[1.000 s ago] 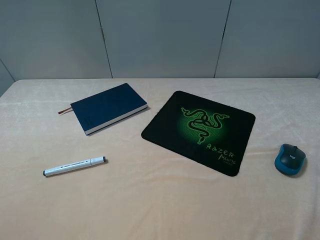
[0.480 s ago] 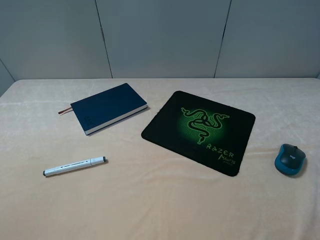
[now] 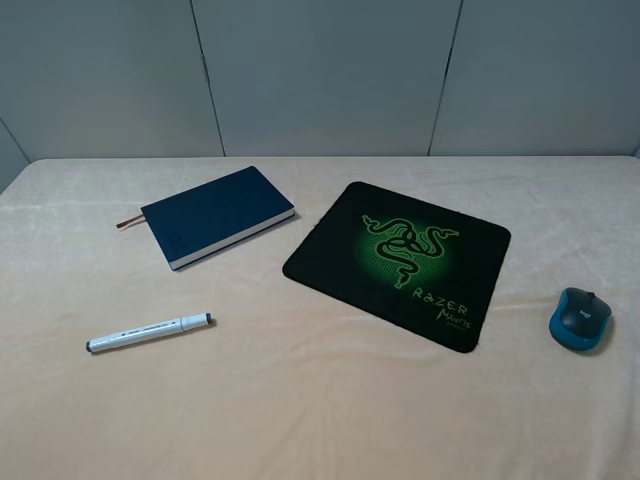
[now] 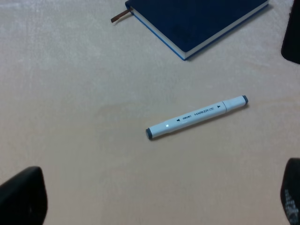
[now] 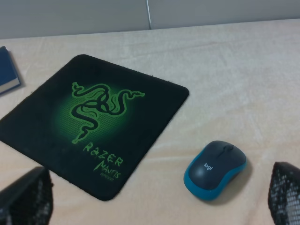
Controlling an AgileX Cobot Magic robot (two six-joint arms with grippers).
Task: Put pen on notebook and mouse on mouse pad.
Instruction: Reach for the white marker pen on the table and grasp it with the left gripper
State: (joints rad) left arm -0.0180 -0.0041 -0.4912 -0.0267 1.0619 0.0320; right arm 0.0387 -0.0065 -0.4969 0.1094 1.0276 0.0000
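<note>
Pen (image 3: pixel 148 332): white marker, lying flat on the beige table cover (image 3: pixel 320 425), well apart from the mouse pad (image 3: pixel 330 258), off its left and nearer side. Notebook (image 3: pixel 215 215): navy, closed, just left of the mouse pad, its cover bare. Mouse (image 3: pixel 580 318): teal and grey, right of the mouse pad, near it but not on it. Left gripper (image 4: pixel 155 194): jaws spread wide, empty, held high, short of the pen on its near side. Right gripper (image 5: pixel 154 192): jaws spread wide, empty, held high, short of the mouse and the pad on their near side. Progress: nothing placed and nothing grasped; both the pen and mouse steps are left to do.
</note>
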